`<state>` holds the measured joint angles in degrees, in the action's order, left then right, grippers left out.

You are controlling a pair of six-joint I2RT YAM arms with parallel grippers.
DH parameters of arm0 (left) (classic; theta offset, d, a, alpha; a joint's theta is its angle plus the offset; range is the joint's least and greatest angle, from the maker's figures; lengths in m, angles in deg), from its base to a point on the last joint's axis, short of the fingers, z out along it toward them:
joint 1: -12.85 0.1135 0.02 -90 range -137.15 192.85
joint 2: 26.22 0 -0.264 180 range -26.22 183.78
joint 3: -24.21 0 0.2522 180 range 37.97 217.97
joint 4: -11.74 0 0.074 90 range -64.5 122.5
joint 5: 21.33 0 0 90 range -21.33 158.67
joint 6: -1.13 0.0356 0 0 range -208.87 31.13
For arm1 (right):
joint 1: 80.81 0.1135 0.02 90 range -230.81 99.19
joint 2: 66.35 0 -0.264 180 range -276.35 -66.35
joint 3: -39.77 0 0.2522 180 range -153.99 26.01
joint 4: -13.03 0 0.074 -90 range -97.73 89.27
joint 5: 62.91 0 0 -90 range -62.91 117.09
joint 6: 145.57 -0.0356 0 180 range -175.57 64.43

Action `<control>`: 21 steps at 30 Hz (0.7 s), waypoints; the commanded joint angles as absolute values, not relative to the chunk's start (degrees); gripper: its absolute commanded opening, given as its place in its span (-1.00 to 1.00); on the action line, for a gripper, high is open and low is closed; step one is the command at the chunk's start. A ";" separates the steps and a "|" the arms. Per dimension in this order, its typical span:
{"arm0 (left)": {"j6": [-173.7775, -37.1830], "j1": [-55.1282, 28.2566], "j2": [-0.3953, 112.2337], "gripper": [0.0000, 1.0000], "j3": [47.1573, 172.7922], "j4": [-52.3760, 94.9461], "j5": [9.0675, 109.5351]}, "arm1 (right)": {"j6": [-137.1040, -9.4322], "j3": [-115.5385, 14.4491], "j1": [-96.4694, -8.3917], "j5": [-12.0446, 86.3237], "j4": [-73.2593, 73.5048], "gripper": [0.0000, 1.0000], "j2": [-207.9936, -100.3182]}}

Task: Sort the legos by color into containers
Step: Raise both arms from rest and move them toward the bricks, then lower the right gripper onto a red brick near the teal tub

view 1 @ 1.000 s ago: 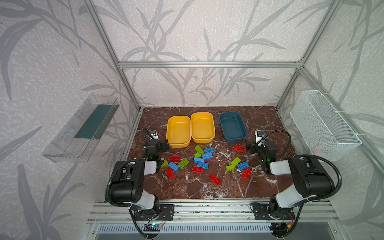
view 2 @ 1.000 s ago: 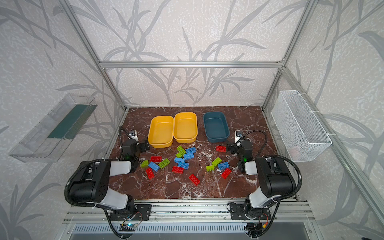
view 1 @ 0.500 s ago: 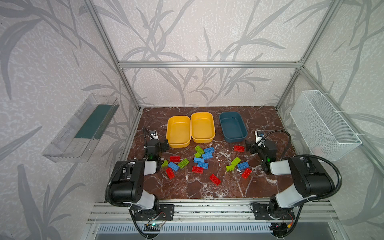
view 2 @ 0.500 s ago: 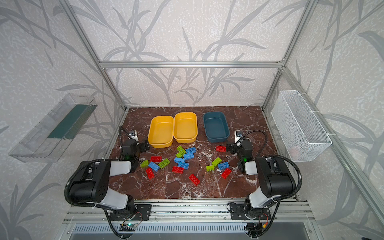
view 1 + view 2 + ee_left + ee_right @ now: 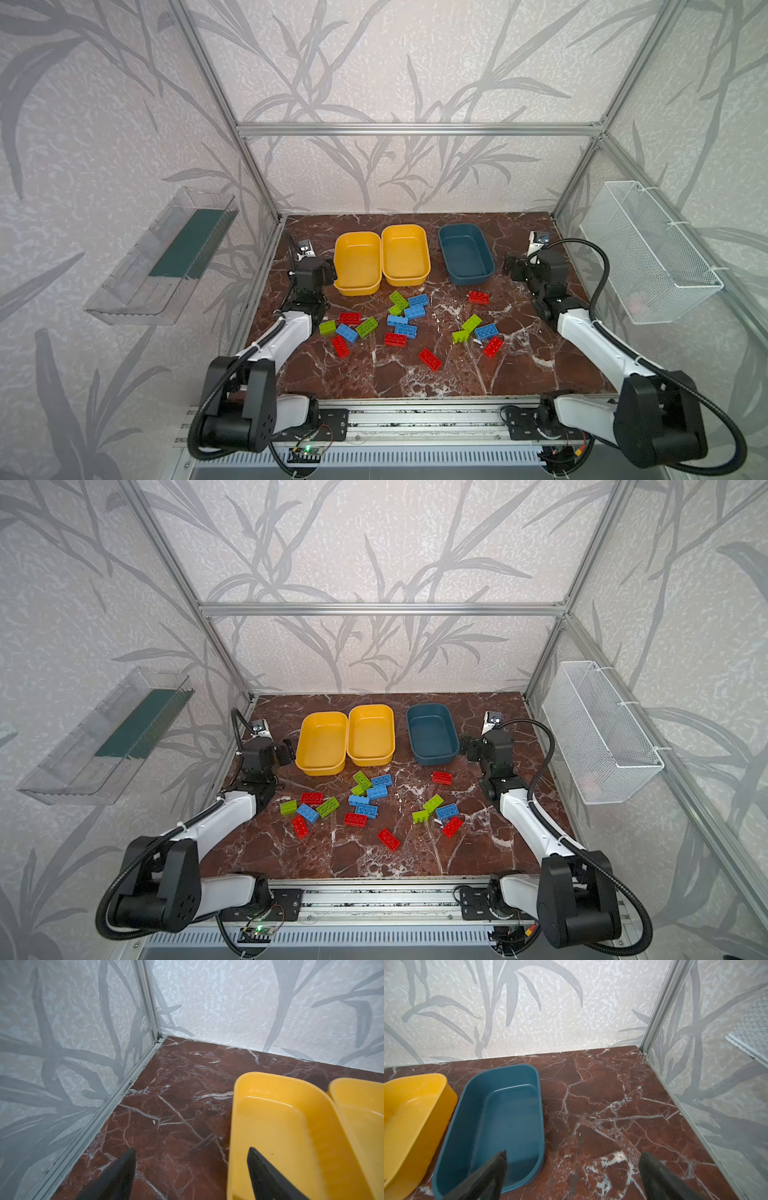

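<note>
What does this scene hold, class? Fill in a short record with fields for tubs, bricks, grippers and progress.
Tubs: outer yellow tub and inner yellow tub side by side, rims meeting; teal tub standing apart; all three empty.
Bricks: about eighteen legos in red, blue and green, loose on the marble table in front of the tubs.
Grippers: left gripper open, empty, beside the outer yellow tub; right gripper open, empty, beside the teal tub.
Progress: nothing sorted yet.

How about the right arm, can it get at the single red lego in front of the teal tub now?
Probably yes. The right gripper hangs open and empty beside the teal tub, and the red lego lies by itself close by, with nothing between them.
</note>
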<state>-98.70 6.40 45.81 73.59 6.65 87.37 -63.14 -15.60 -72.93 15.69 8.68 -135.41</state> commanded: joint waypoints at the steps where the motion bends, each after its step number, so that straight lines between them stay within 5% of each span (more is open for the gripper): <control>1: -102.46 1.11 40.96 0.73 72.79 14.00 87.60 | -71.86 -18.10 -68.85 9.04 -10.94 0.98 -133.07; 4: -103.77 -5.47 36.89 0.98 73.13 18.36 85.04 | -77.54 -19.93 -67.67 10.63 -18.53 0.98 -132.27; 12: -109.85 -23.56 25.97 0.98 69.48 22.99 82.75 | -83.19 -19.34 -59.66 13.07 -26.30 0.98 -136.47; 21: -108.91 -31.13 26.95 0.99 67.63 23.30 85.55 | -87.03 -16.40 -54.49 13.53 -19.37 1.00 -141.87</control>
